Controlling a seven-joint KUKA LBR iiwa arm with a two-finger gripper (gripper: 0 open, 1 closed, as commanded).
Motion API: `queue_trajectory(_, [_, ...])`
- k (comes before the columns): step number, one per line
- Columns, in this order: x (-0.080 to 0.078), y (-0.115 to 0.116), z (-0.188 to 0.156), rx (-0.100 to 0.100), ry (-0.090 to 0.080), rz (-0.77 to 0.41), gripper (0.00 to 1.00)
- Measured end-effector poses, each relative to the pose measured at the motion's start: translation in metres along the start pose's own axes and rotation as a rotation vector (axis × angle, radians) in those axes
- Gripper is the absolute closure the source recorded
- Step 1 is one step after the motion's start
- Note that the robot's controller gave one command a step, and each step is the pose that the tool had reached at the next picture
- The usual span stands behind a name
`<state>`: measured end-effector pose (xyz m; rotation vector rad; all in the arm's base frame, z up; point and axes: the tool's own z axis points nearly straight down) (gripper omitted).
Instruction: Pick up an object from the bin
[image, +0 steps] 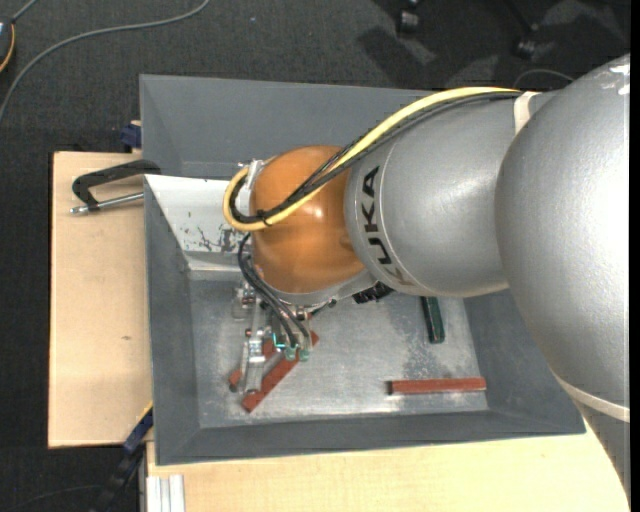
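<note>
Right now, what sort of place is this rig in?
Probably a robotics lab test cell for bin picking: a big industrial arm reaches into a grey metal bin that holds a few loose things, like a red bar.

Your bin (330, 120) is matt grey metal, its floor scuffed and speckled. The arm shell (470, 190) looks smooth satin silver, its orange cover (300, 230) glossy. The red-brown bar (437, 386) at near right looks matt.

The grey arm (450, 200) reaches in from the right. Its orange wrist cover (300, 225) (yellow cable (480, 93) looped across) sits above the downward-pointing jaws.
</note>
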<state>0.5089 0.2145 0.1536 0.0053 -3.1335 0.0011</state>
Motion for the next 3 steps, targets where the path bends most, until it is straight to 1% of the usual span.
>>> queue_trajectory(1, [0.014, -0.052, 0.086, 0.002, -0.001, -0.196, 0.0])
queue_trajectory(2, [0.012, -0.05, 0.083, -0.001, -0.006, -0.197, 1.0])
queue_trajectory(3, [0.005, -0.051, -0.073, -0.003, -0.022, -0.199, 1.0])
